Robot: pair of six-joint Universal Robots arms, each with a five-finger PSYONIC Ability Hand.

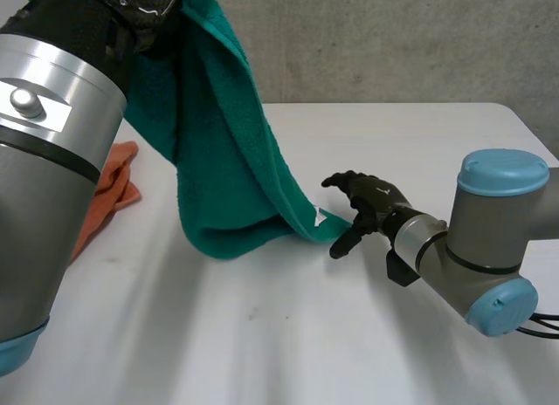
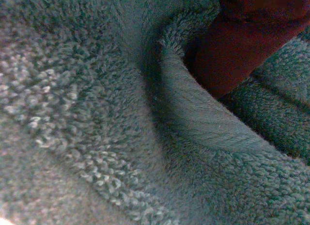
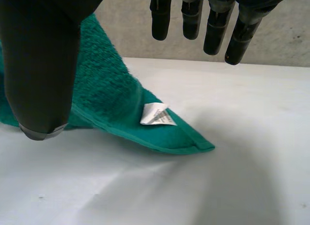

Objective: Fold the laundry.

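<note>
Towel of teal terry cloth (image 1: 218, 161) hangs from the raised left hand (image 1: 147, 10) at the far left. In the left wrist view a dark finger (image 2: 242, 45) digs into a bunched fold, gripping it. The towel's lower edge rests on the white surface (image 1: 306, 335), and its near corner, carrying a small white label (image 3: 156, 114), points right. Right hand (image 1: 371, 204) sits low just beside that corner, fingers (image 3: 193, 16) loose and spread from the thumb (image 3: 41, 65), holding nothing. Crumpled orange cloth (image 1: 109, 195) lies at the left, behind the left arm.
</note>
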